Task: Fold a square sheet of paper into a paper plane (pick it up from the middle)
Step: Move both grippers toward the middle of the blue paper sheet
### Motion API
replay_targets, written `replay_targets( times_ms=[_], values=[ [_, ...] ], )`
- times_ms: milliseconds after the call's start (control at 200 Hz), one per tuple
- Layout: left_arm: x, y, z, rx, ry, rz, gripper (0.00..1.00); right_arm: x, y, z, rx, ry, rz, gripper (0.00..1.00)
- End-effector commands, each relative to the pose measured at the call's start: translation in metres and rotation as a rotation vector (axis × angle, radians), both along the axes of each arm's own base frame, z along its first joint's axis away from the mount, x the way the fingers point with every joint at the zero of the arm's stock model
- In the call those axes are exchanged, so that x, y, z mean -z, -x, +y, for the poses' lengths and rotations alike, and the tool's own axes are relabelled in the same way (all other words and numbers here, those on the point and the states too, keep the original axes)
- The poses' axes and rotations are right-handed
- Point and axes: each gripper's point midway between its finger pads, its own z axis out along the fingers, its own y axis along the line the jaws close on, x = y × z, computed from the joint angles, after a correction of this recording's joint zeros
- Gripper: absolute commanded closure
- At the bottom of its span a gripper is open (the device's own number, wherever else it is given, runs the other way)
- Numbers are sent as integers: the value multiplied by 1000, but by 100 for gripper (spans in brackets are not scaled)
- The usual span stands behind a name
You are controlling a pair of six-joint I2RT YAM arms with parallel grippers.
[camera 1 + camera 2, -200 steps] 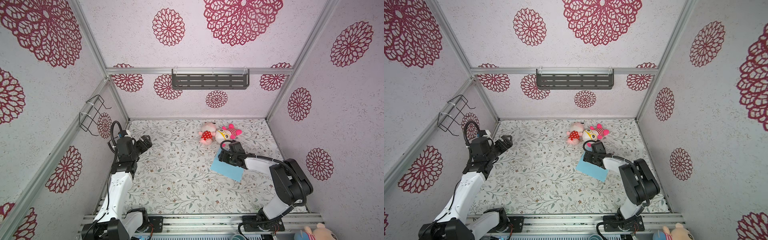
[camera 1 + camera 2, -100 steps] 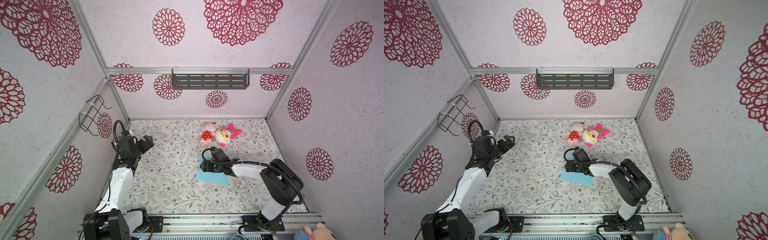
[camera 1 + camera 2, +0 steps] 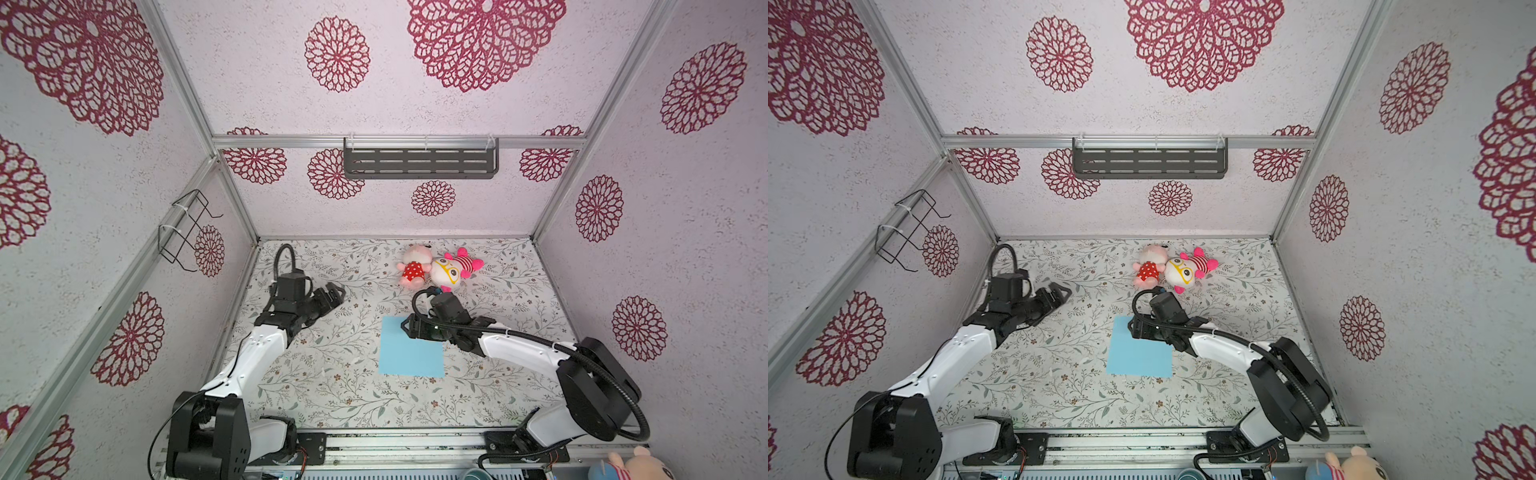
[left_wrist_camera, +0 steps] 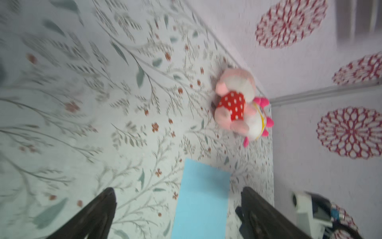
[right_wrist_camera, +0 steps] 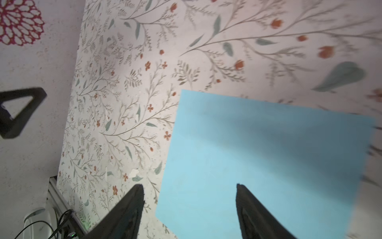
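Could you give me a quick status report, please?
Left gripper open, aside. Right gripper open over far edge of the square sheet of paper. Sheet flat, unfolded. Two plush toys behind, clear.

Around the square sheet of paper [image 3: 411, 353], the worktop [image 3: 328, 374] lies bare from 6 to 9 o'clock. Two plush toys [image 3: 436, 270] block 12 o'clock; the right end effector [image 3: 408, 329] overhangs the sheet's 12 o'clock edge, its arm [image 3: 511, 345] filling 3 o'clock.

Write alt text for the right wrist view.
A light-blue square sheet of paper lies flat on a floral tabletop. The right gripper is open above its edge, one dark jaw over the paper, one beside it.
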Motion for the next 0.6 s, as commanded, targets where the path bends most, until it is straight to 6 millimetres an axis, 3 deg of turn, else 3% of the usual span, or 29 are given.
replay_targets(
  times_ms=[0, 160, 275, 390, 595],
  values=[
    [20, 24, -55, 119, 74, 140, 3, 25, 13, -35, 69, 38, 109, 29],
    [36, 40, -122, 261, 136, 203, 2, 36, 20, -43, 40, 34, 168, 36],
    [50, 45, -150, 326, 123, 248, 6, 46, 21, -46, 34, 54, 193, 44],
    [63, 47, -169, 364, 106, 280, 8, 53, 22, -48, 34, 66, 205, 48],
    [79, 46, -180, 386, 89, 312, 11, 61, 23, -51, 35, 83, 218, 50]
  ],
)
